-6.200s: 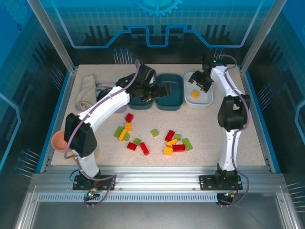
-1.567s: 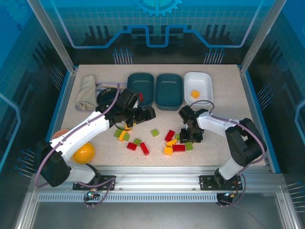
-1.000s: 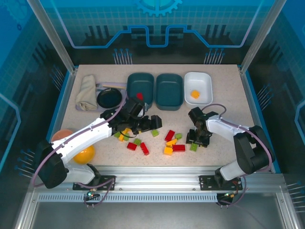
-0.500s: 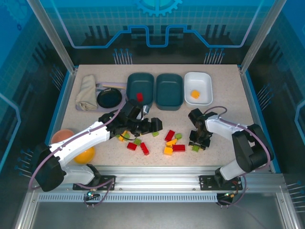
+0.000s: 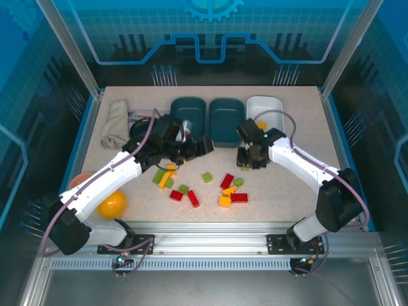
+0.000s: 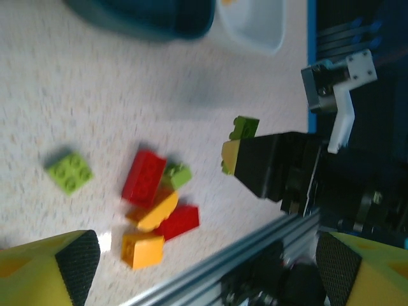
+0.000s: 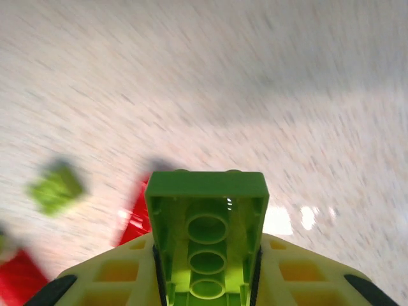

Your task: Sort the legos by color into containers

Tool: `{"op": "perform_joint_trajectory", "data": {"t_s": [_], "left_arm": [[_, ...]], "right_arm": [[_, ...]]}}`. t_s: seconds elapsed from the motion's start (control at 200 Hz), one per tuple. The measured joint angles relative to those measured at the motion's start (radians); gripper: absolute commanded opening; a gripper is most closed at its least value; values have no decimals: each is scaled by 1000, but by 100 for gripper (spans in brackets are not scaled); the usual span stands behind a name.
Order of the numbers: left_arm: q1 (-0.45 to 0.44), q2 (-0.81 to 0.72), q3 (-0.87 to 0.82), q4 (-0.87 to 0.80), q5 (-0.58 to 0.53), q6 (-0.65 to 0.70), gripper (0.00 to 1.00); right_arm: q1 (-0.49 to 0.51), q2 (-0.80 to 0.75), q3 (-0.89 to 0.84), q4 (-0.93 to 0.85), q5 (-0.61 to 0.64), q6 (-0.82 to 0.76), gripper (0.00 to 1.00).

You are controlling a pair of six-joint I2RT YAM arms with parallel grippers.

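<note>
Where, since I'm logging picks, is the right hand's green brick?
The green brick is gripped in the right hand, right of centre in the top view, in front of the middle teal tray.

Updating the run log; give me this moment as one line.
left gripper: open, empty | right gripper: shut on green lego | most other legos: loose in front of trays
</note>
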Motion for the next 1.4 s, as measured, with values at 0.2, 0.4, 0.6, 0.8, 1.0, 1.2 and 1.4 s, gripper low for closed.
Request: {"op": "perform_joint_trajectory", "data": {"t_s": [0.2,0.4,0.6,0.8,1.0,1.2,1.4], "left_arm": [[125,96,152,-16,-16,27,92],[194,209,235,-31,-42,65,92],[222,269,241,-31,-57,83,91],[223,280,241,-31,-63,83,91],[223,263,223,-65,-91,82,91],[223,163,153,-150,-125,71,89],[223,8,32,-247,-140,37,88]], "right_arm": [[-19,291,377,-10,-6,-73,28],[-78,629,702,-66,-23,-114,29],[-123,895,1012,-153,-35,-152,32],[-132,1021,1159,-224,-64,-170,45],[-132,1023,1195,-251,-91,-189,55],[-124,893,1178,-246,-92,-208,54],[-54,468,880,-116,-79,-243,54]]}}
